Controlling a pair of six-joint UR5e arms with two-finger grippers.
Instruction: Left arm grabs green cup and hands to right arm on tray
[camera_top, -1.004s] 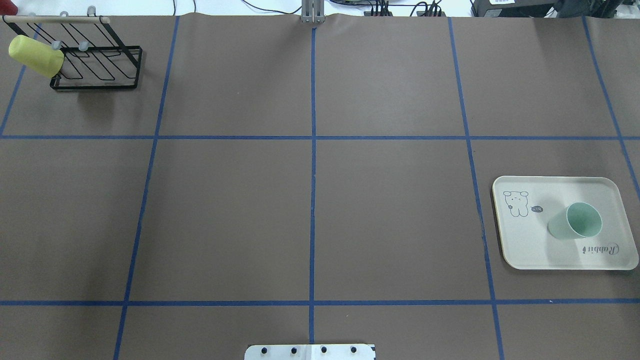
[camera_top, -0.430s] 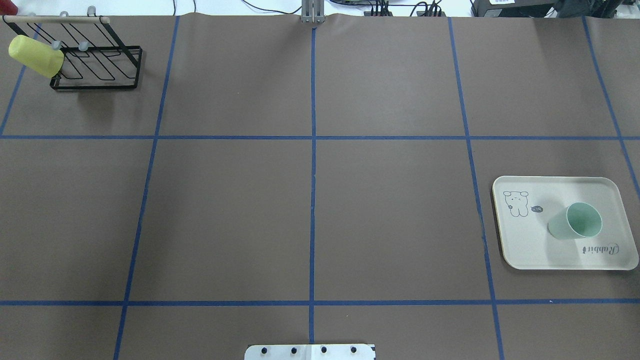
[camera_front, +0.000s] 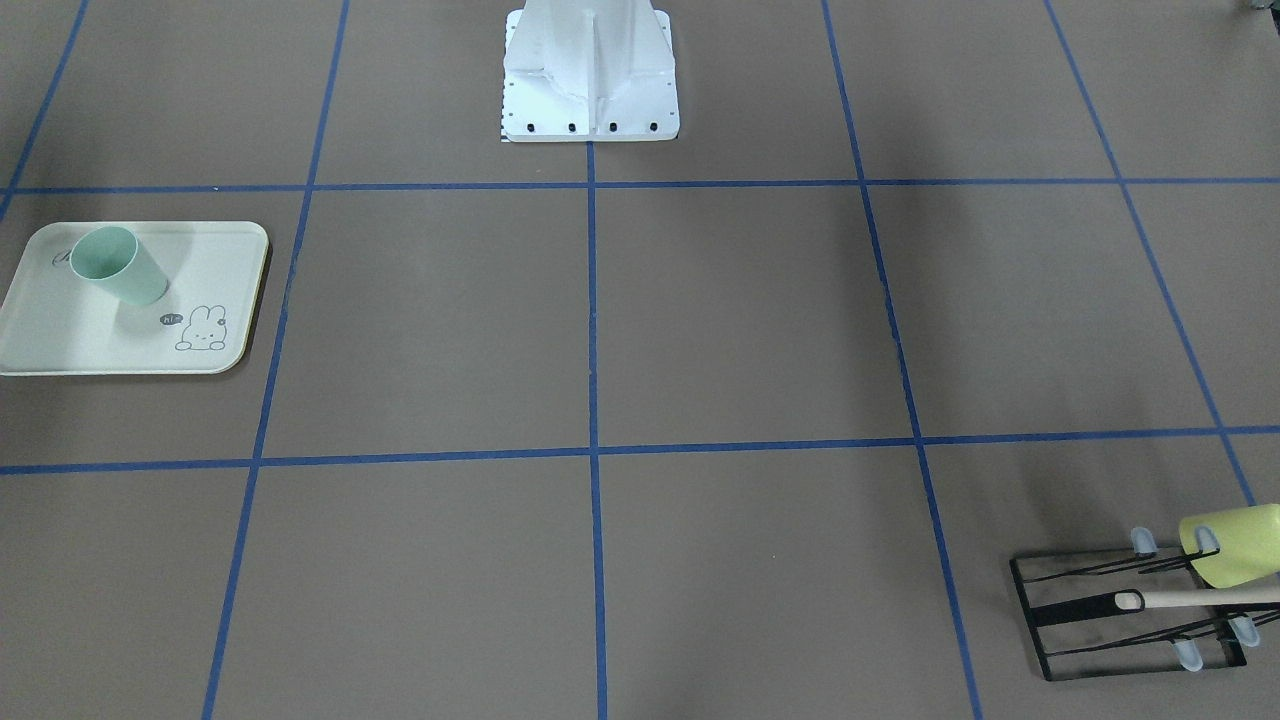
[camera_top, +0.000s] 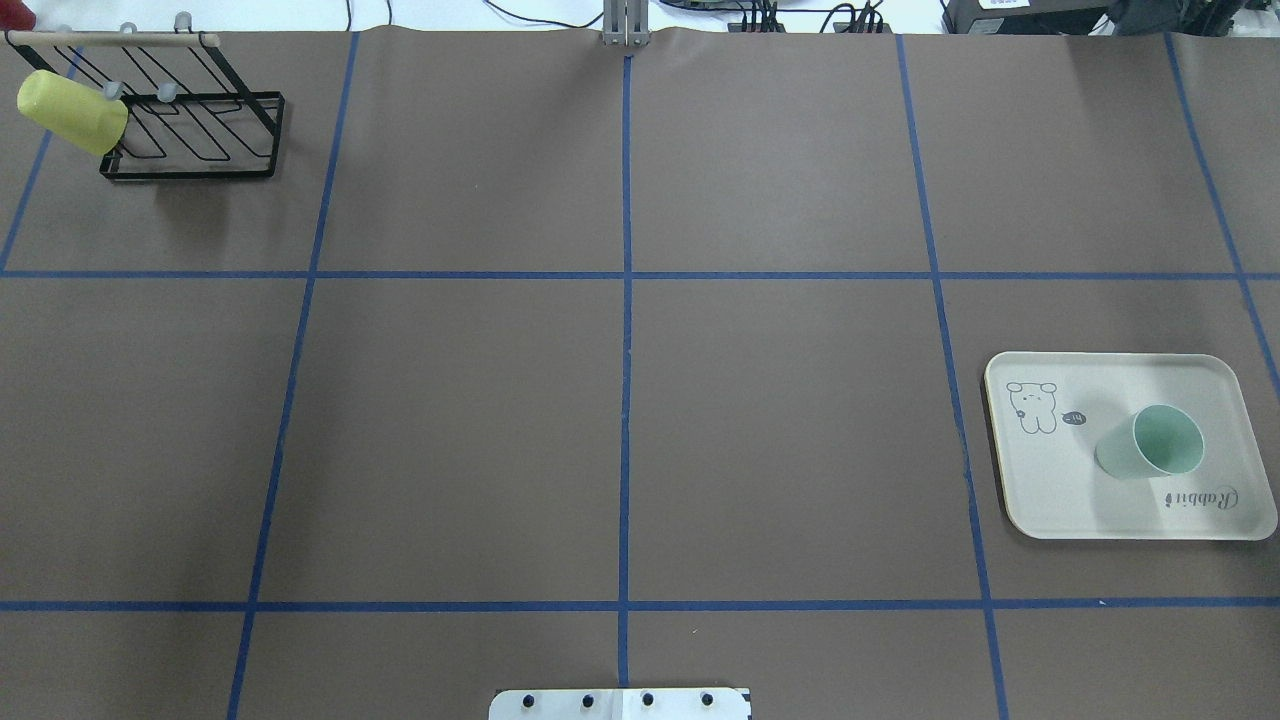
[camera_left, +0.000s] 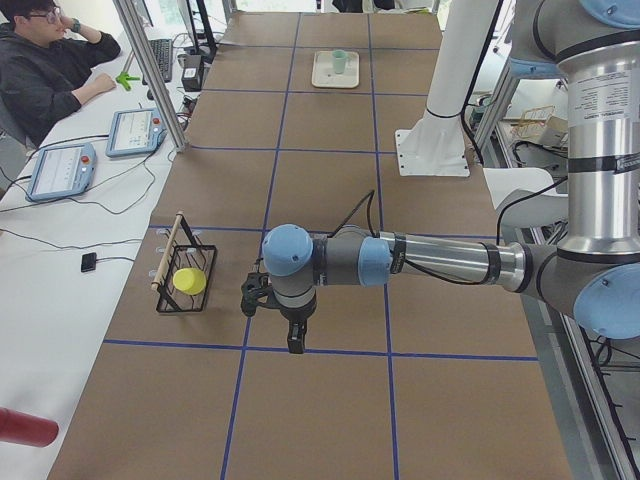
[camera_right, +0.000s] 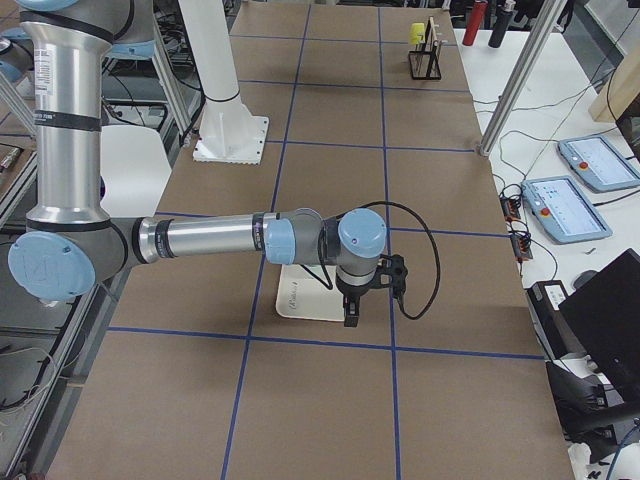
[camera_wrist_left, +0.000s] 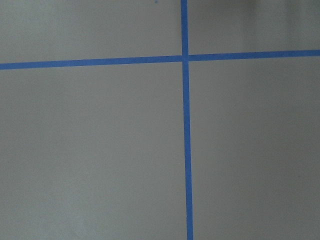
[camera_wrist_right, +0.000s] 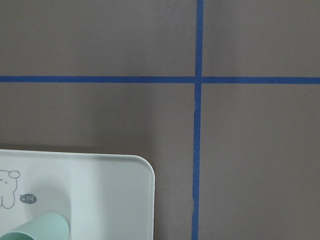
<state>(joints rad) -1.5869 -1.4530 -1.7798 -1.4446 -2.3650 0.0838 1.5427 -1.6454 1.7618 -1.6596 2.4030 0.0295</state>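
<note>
The pale mint-green cup (camera_top: 1150, 443) stands mouth-up on the cream tray (camera_top: 1060, 490) at the table's right side; both also show in the front view, cup (camera_front: 120, 265) and tray (camera_front: 60, 340), and the right wrist view shows the cup's edge (camera_wrist_right: 37, 227) and the tray's corner (camera_wrist_right: 100, 190). No gripper shows in the overhead or front view. In the exterior left view the left gripper (camera_left: 290, 335) hangs over bare table, far from the cup (camera_left: 339, 62). In the exterior right view the right gripper (camera_right: 352, 312) hangs above the tray (camera_right: 298, 298). I cannot tell whether either is open or shut.
A black wire rack (camera_top: 190, 130) with a yellow-green cup (camera_top: 72, 112) on it stands at the far left corner. The robot's white base (camera_front: 590, 70) is at the near middle edge. An operator (camera_left: 40, 70) sits beside the table with tablets.
</note>
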